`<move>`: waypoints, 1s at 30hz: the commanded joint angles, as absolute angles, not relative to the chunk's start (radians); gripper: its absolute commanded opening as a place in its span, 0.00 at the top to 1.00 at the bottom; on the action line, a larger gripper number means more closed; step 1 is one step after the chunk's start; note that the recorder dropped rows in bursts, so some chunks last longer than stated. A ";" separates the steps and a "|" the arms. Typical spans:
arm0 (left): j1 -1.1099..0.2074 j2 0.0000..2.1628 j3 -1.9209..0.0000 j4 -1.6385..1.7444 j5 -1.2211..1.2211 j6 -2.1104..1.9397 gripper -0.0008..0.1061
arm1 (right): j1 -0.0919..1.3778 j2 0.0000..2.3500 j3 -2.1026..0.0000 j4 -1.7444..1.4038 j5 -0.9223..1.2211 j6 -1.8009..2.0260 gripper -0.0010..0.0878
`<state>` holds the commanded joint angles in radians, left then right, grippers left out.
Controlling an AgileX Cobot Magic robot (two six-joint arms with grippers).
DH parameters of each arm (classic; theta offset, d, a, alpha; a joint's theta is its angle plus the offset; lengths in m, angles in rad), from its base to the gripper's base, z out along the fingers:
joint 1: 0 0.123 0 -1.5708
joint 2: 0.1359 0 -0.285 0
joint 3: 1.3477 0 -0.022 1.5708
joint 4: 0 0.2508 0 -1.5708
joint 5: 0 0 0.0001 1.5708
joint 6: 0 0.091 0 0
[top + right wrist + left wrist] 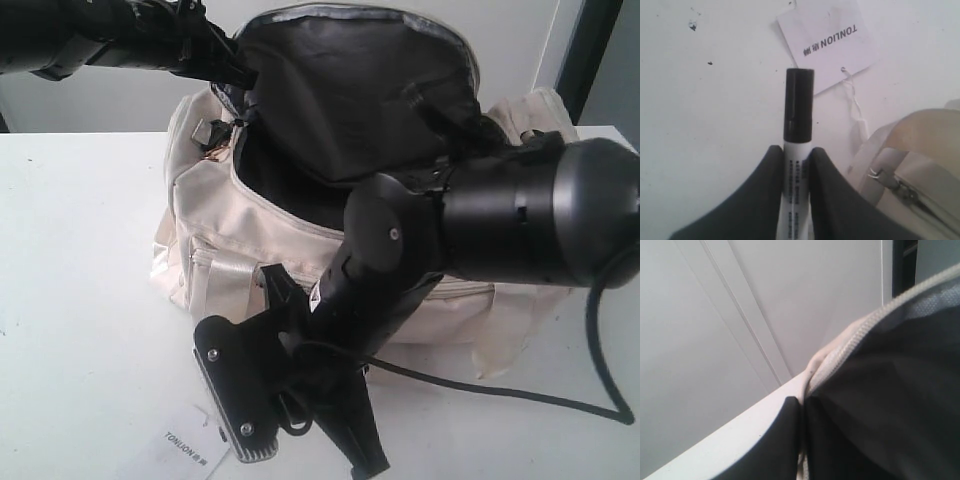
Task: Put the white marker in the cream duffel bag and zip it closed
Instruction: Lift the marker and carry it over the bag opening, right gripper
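Note:
The cream duffel bag (pixel 215 230) stands on the white table with its top flap raised, so its dark lining (pixel 350 90) shows. My left gripper (pixel 235 68) is shut on the flap's zipper edge (pixel 850 347) at the bag's left end, the fingers (pixel 785 440) pinching the fabric. My right gripper (pixel 300 440) hangs low in front of the bag, just above the table. In the right wrist view it (pixel 797 149) is shut on the white marker (pixel 798 165), whose dark cap (pixel 799 105) sticks out past the fingertips. In the exterior view the marker is hidden.
A white paper tag (pixel 827 42) with printed text lies on the table just beyond the marker's cap, also in the exterior view as the tag (pixel 185 450). A bag strap (pixel 920 127) and front zip pocket (pixel 930 195) lie beside the right gripper. A black cable (pixel 520 395) hangs from my right arm.

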<state>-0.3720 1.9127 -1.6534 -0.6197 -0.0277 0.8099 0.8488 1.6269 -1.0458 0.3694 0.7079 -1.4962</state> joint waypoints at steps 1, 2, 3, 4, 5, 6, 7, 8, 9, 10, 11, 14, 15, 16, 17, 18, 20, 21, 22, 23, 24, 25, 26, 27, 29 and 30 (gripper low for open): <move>-0.372 1.913 -1.653 -0.620 -0.028 0.810 0.99 | 0.849 1.617 -1.046 0.369 0.708 -1.488 0.96; -0.372 1.913 -1.653 -0.620 -0.028 0.810 0.99 | 0.849 1.606 -1.046 0.369 0.708 -1.476 0.96; -0.372 1.913 -1.653 -0.620 -0.028 0.810 0.99 | 0.849 1.595 -1.046 0.369 0.708 -1.464 0.96; -0.372 1.913 -1.653 -0.620 -0.028 0.810 0.99 | 0.849 1.586 -1.046 0.369 0.710 -1.448 0.96; -0.372 1.913 -1.653 -0.620 -0.028 0.810 0.99 | 0.849 1.576 -1.046 0.369 0.710 -1.426 0.96; -0.372 1.913 -1.653 -0.620 -0.028 0.810 0.99 | 0.849 1.566 -1.046 0.369 0.710 -1.405 0.96; -0.372 1.913 -1.653 -0.620 -0.028 0.810 0.99 | 0.849 1.556 -1.046 0.369 0.710 -1.391 0.96; -0.372 1.913 -1.653 -0.620 -0.028 0.810 0.99 | 0.849 1.547 -1.046 0.369 0.710 -1.374 0.96; -0.372 1.913 -1.653 -0.620 -0.028 0.810 0.99 | 0.849 1.537 -1.046 0.369 0.710 -1.359 0.96; -0.372 1.913 -1.653 -0.620 -0.028 0.810 0.99 | 0.849 1.531 -1.046 0.366 0.710 -1.347 0.96; -0.372 1.913 -1.653 -0.620 -0.028 0.810 0.99 | 0.849 1.522 -1.046 0.366 0.710 -1.330 0.96; -0.372 1.913 -1.653 -0.620 -0.028 0.810 0.99 | 0.849 1.501 -1.046 0.366 0.699 -1.274 0.96; -0.372 1.913 -1.653 -0.620 -0.028 0.810 0.99 | 0.849 1.493 -1.046 0.366 0.689 -1.245 0.96; -0.372 1.913 -1.653 -0.620 -0.028 0.810 0.99 | 0.849 1.483 -1.046 0.365 0.679 -1.220 0.96; -0.372 1.913 -1.653 -0.620 -0.028 0.810 0.99 | 0.849 1.473 -1.046 0.365 0.664 -1.185 0.96; -0.372 1.913 -1.653 -0.620 -0.028 0.810 0.99 | 0.849 1.464 -1.046 0.363 0.646 -1.148 0.96; -0.372 1.913 -1.653 -0.620 -0.028 0.810 0.99 | 0.849 1.446 -1.046 0.363 0.615 -1.069 0.96; -0.372 1.913 -1.653 -0.620 -0.028 0.810 0.99 | 0.849 1.436 -1.046 0.363 0.593 -1.019 0.96; -0.372 1.913 -1.653 -0.620 -0.028 0.810 0.99 | 0.849 1.428 -1.046 0.363 0.568 -0.966 0.96; -0.372 1.913 -1.653 -0.620 -0.028 0.810 0.99 | 0.847 1.423 -1.046 0.363 0.543 -0.910 0.96; -0.372 1.913 -1.653 -0.620 -0.028 0.810 0.99 | 0.847 1.418 -1.046 0.361 0.522 -0.859 0.96; -0.372 1.913 -1.653 -0.620 -0.028 0.810 0.99 | 0.847 1.417 -1.046 0.358 0.507 -0.817 0.96; -0.372 1.913 -1.653 -0.620 -0.028 0.810 0.99 | 0.847 1.416 -1.046 0.358 0.497 -0.791 0.96; -0.372 1.913 -1.653 -0.620 -0.028 0.810 0.99 | 0.845 1.413 -1.046 0.358 0.487 -0.768 0.96; -0.372 1.913 -1.653 -0.620 -0.028 0.810 0.99 | 0.836 1.413 -1.046 0.358 0.488 -0.738 0.96; -0.372 1.913 -1.653 -0.620 -0.028 0.810 0.99 | 0.831 1.413 -1.046 0.358 0.488 -0.721 0.96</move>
